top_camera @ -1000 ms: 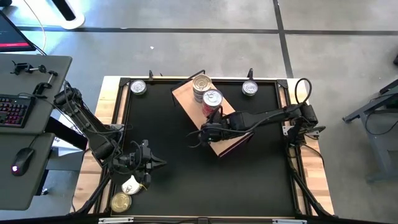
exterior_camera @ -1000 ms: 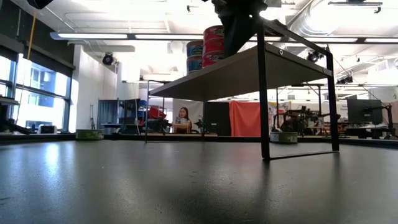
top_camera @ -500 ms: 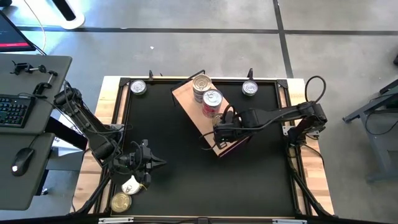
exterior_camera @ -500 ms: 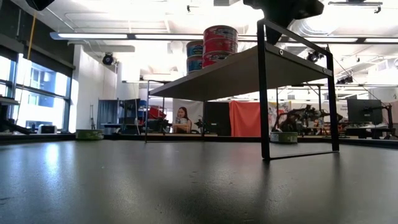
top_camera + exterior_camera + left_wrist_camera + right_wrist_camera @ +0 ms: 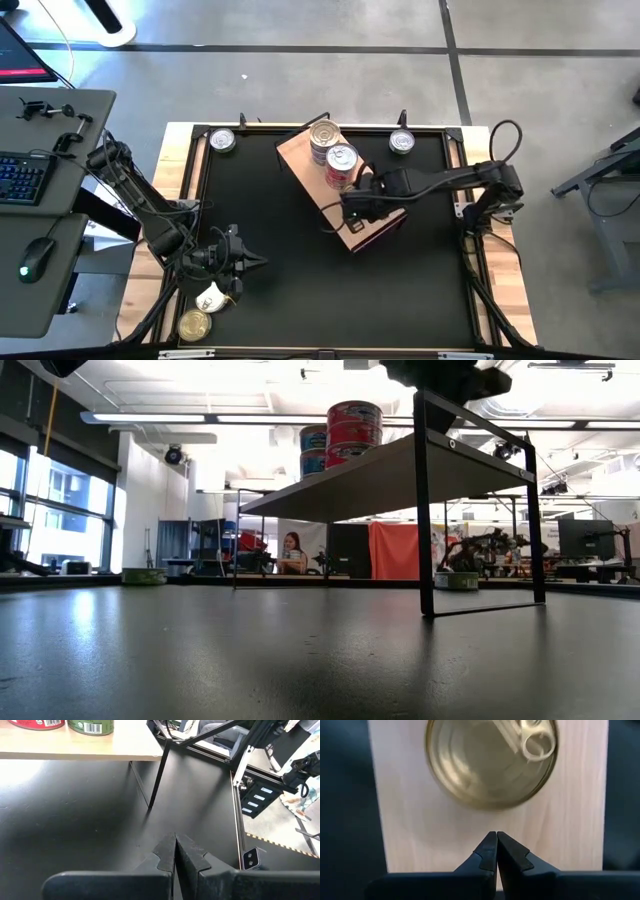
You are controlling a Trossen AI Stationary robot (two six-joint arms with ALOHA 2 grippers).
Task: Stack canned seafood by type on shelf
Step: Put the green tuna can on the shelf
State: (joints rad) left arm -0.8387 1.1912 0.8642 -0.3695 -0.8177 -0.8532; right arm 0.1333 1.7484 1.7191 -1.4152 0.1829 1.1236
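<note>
The right tool (image 5: 345, 203) hovers over the shelf (image 5: 300, 157) with its jaws pressed together and nothing between them. Directly ahead of its fingertips, in the right wrist view, stands a green-labelled can (image 5: 341, 165), whose gold pull-tab lid (image 5: 491, 761) fills the view; the tool is just beside this can and not touching it. Beyond that can, farther from the tool, stand two stacks, also on the shelf. In the low view both stacks stand upright on the raised board, one close behind the other.

The left tool (image 5: 252, 262) waits low over the tabletop (image 5: 270, 290), jaws shut and empty, well apart from the shelf. Close behind it lie a gold-lidded can (image 5: 194, 324) and a pale item (image 5: 210, 298) whose kind cannot be told. Two further cans rest at the far edge of the tabletop: one at the left corner (image 5: 222, 141) and one toward the right (image 5: 401, 143).

Judged step: the right tool is between placements, with no can in hand. Cans off the shelf indicate the task is only partly complete.

The next move calls for opening a tool, descending over one loose can, and matching its type to the correct stack before placement. Clearance from the standing stacks must be kept.
</note>
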